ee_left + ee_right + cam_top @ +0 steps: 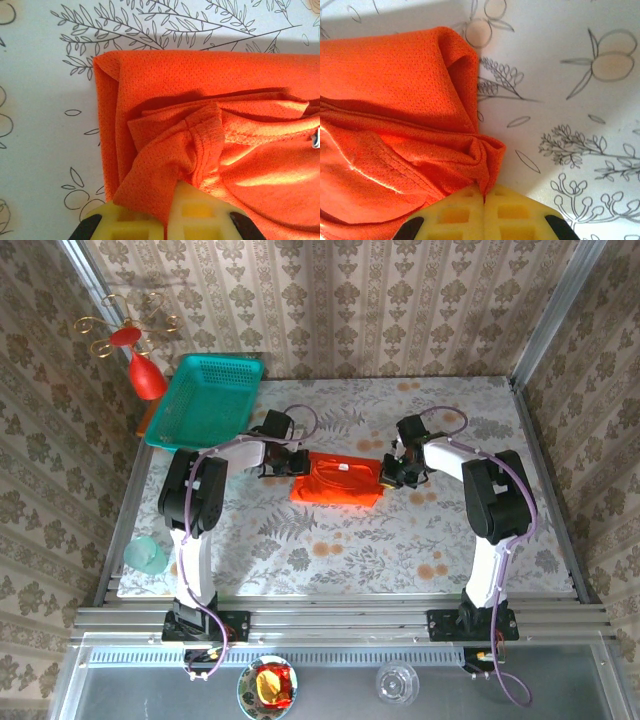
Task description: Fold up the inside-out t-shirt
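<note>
Two pinches on the folded orange t-shirt (338,480): left gripper (167,202) nips its left edge, right gripper (484,194) its right edge.

Matt mesh knit, smooth plastic, brushed metal

The t-shirt (210,100) is seen as a soft, matt, finely perforated knit with stitched hems; the table cover (570,100) is smooth and printed. The left gripper (169,200) and right gripper (484,197) are moulded in smooth yellow plastic. The basket (222,361) is latticed plastic, the frame rail (340,620) brushed metal, the ornament (147,380) glossy.
</note>
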Robot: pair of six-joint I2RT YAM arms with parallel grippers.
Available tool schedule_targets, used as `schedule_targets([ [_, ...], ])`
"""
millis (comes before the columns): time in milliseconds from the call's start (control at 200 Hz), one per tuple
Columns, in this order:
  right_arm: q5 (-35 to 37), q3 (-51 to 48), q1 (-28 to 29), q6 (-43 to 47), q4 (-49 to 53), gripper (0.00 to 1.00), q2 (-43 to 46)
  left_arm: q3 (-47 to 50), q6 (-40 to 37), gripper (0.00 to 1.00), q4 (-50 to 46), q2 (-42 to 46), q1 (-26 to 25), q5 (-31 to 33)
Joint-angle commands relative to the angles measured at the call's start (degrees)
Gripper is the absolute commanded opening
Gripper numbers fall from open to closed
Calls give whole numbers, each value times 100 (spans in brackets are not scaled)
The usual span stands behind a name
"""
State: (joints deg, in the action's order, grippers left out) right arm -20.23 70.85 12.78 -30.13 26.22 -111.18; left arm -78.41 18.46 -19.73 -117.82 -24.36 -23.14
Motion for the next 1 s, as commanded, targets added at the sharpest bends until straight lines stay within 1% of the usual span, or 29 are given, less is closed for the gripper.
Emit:
schedule_targets([
  [0,-8,77,-73,124,98,2,189,181,100,0,-260,-170,81,247],
  [65,-124,100,-70,169,186,7,348,380,178,2,-122,-12,64,196],
  [105,-160,121,-70,206,293,13,469,511,236,5,-54,104,50,187],
  [175,-86,131,-59,256,593,25,743,724,342,14,19,320,38,219],
  [235,64,102,-45,286,869,30,1054,953,456,20,103,505,11,237],
  [305,282,16,-11,284,1161,33,1455,1273,588,27,213,751,-33,231],
  [340,376,-60,13,256,1279,34,1671,1443,663,29,271,902,-47,253],
  [430,445,-381,146,40,1334,36,2226,1980,861,36,559,1504,-60,493],
  [480,386,-575,317,-113,1226,37,2483,2130,920,41,594,1823,-45,593],
  [550,265,-806,644,-336,1026,37,2656,2081,880,46,382,2116,-30,689],
  [605,83,-900,920,-483,816,38,2611,1912,787,50,154,2216,-34,731],
  [725,-103,-853,1421,-756,481,38,2214,1348,441,53,-492,2122,-25,965],
  [785,-121,-798,1604,-880,151,37,1986,1081,261,54,-706,2011,18,1073],
  [880,-203,-634,1791,-976,-164,37,1564,598,-68,56,-938,1648,162,761],
  [995,-297,-407,1825,-1026,-415,36,1016,-160,-540,55,-1422,1014,302,416],
])
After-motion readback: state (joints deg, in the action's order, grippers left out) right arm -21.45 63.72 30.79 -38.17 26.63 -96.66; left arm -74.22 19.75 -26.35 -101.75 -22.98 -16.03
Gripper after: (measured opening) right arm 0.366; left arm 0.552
